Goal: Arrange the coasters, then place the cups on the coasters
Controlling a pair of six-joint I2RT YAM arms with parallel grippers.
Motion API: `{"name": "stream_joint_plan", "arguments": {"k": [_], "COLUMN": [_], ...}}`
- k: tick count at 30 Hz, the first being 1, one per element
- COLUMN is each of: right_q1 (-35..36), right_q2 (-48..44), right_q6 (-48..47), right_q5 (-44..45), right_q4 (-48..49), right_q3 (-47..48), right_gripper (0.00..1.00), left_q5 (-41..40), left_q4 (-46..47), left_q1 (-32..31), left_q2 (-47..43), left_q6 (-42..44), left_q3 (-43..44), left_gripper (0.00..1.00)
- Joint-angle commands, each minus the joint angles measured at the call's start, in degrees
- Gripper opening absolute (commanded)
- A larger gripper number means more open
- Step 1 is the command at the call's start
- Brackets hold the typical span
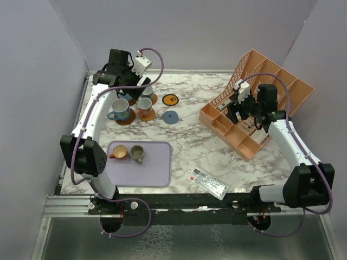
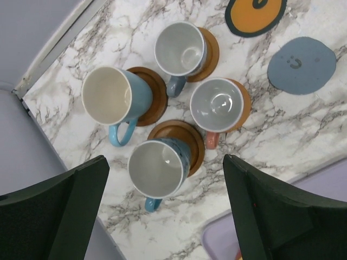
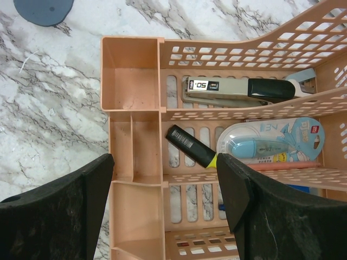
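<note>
1. Hovering above the four cups at the far-left corner: left gripper [image 2: 162, 162], jaws wide, holding nothing.
2. All four cups under it sit upright, each on its own coaster:
   - blue cup [image 2: 108, 97] on a dark brown coaster [image 2: 155, 92]
   - grey cup [image 2: 180, 49] on a tan coaster [image 2: 212, 51]
   - pale cup [image 2: 217, 105], salmon handle, on a tan coaster [image 2: 245, 100]
   - patterned cup [image 2: 160, 168] on a dark brown coaster [image 2: 192, 138]
3. Two coasters are bare, just right of that group: orange coaster [image 1: 171, 99] with a black mark, and grey-blue coaster [image 1: 171, 117] nearer the arms. They lie close together, not touching.
4. Two cups are not yet on coasters: orange cup [image 1: 119, 152] and olive cup [image 1: 136, 153], side by side and upright on the far-left part of the lavender tray [image 1: 157, 170].
5. Right gripper [image 3: 165, 162] hangs over the organiser [image 3: 130, 70] at the right, jaws apart, nothing between them. Below it: stapler [image 3: 244, 89], black marker [image 3: 190, 146], correction-tape pack [image 3: 271, 142].
6. A flat packet [image 1: 208, 182] lies on the table [image 1: 195, 141] near the front edge, right of the tray.
</note>
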Motion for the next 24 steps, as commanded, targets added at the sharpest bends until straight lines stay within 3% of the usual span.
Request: {"name": "stream_joint_plan", "arguments": {"k": [1, 6, 24], "right_q1": [-0.41, -0.4, -0.39], "right_q2": [-1.93, -1.86, -1.94], "right_q6": [-0.47, -0.24, 0.22], "right_q5": [0.15, 0.13, -2.21], "right_q4": [-0.17, -0.05, 0.02], "right_q3": [0.09, 0.08, -0.18], "right_gripper": [0.78, 0.78, 0.78], "left_q5": [-2.37, -1.97, 6.17], "left_q4": [6.52, 11.1, 10.18], "left_q1": [0.38, 0.41, 0.37], "left_q2": [-8.54, -15.07, -31.29], "left_q6": [0.2, -0.12, -3.22], "left_q3": [-7.67, -15.75, -31.08], "left_gripper": [0.92, 0.99, 0.99]}}
